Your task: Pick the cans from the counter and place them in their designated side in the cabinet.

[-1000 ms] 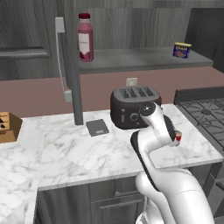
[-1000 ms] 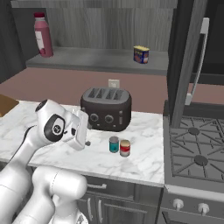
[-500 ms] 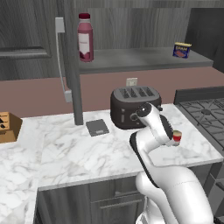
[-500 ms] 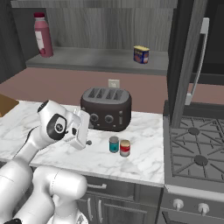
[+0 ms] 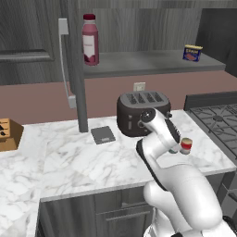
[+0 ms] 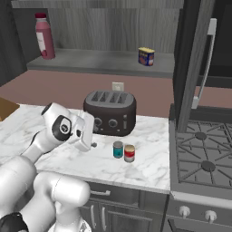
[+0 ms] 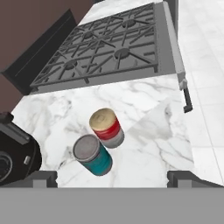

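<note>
Two cans (image 7: 99,145) upright on veined marble counter (image 6: 149,163) beside stove (image 7: 105,50), claw (image 7: 112,176) wide open.

I see the teal can (image 7: 93,155) and red can (image 7: 106,127) close together on the marble desk (image 7: 148,131), the stove (image 7: 105,48) beyond, toaster (image 7: 15,151) at left.

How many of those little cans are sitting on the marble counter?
2. The teal can and the red can stand side by side on the counter in front of the toaster.
</note>
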Motion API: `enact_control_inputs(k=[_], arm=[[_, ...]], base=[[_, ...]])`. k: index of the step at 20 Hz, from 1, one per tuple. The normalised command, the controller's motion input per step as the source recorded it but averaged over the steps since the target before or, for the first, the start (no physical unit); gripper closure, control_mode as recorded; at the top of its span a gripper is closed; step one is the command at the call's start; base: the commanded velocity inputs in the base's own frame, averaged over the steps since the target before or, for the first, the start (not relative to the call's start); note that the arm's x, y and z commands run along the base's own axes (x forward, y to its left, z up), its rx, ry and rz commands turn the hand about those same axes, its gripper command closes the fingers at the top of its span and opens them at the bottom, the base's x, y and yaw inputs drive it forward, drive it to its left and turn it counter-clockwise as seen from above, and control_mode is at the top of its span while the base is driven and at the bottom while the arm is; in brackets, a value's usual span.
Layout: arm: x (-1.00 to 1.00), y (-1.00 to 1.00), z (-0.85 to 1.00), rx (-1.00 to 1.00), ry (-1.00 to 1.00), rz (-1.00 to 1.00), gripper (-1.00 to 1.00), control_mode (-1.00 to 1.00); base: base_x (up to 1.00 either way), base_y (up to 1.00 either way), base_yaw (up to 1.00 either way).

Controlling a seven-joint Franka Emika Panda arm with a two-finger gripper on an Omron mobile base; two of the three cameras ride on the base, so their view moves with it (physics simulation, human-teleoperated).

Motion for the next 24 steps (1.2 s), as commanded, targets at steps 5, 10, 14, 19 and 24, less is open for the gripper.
enact_control_inputs(k=[5, 10, 14, 19, 24], arm=[[0.14, 0.0, -0.08, -0.02, 0.02, 0.0, -1.0, -1.0], [0.14, 0.0, -0.1, -0.03, 0.02, -0.01, -1.0, -1.0], [0.12, 0.0, -0.08, -0.03, 0.02, -0.01, -1.0, -1.0], [0.06, 0.0, -0.06, -0.03, 0.0, -0.01, -1.0, -1.0], [0.0, 0.0, -0.06, -0.02, 0.0, -0.01, -1.0, -1.0]], base=[[0.0, 0.0, 0.0], [0.0, 0.0, 0.0], [0.0, 0.0, 0.0], [0.0, 0.0, 0.0], [0.0, 0.0, 0.0]])
